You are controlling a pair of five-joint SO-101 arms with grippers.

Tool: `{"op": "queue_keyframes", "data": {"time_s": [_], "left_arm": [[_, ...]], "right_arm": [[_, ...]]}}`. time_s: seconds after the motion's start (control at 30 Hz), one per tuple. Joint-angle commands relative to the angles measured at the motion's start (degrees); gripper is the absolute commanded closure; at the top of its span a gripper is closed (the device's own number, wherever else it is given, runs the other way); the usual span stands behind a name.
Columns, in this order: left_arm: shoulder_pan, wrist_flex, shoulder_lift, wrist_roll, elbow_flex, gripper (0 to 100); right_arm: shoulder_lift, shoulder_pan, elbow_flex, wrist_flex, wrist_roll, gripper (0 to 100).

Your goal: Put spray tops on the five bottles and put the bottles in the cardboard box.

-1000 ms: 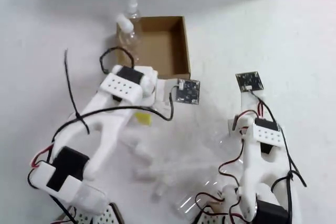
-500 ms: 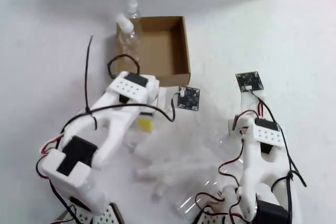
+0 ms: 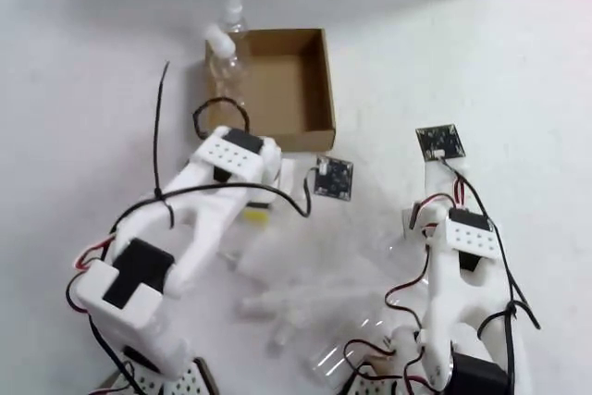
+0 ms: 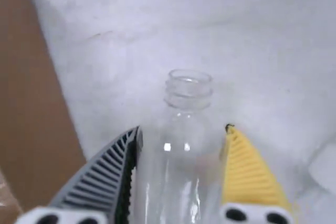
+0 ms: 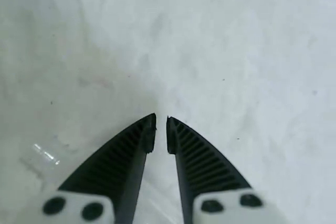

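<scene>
A clear, uncapped bottle stands between the grey finger and the yellow finger of my left gripper, which is shut on its body. In the high view that gripper sits just in front of the cardboard box. Two bottles with white spray tops are at the box's far left corner; I cannot tell whether they are inside it. Several clear bottles lie on the table between the arms. My right gripper hangs shut over bare table with nothing between its fingers.
The box's brown wall runs close beside the grey finger. The right arm stands at the near right, with cables around its base. A white piece lies next to the yellow finger.
The left arm has drawn back from the box toward the near side and lowered; its elbow moved right. In the last half second it barely shifted. The right arm has not moved.
</scene>
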Motion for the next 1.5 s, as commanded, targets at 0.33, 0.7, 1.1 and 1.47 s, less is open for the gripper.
{"op": "queue_keyframes", "data": {"time_s": [0.33, 0.7, 1.1, 1.47], "left_arm": [[-1.5, 10.5, -2.7, 30.0, -15.9, 98], [-10.7, 21.7, -21.0, 40.8, -13.6, 98], [-31.5, 21.4, -42.0, 53.5, 5.9, 98], [-42.8, 5.5, -47.8, 67.9, 19.3, 98]], "right_arm": [[-0.9, 0.4, -0.3, -0.7, 0.4, 98.1], [-0.9, 0.1, -0.2, -0.7, 0.4, 98.1], [-1.5, -0.2, -0.4, -0.5, 0.0, 97.9], [-7.5, -2.2, -16.6, 18.3, 0.4, 97.8]]}}
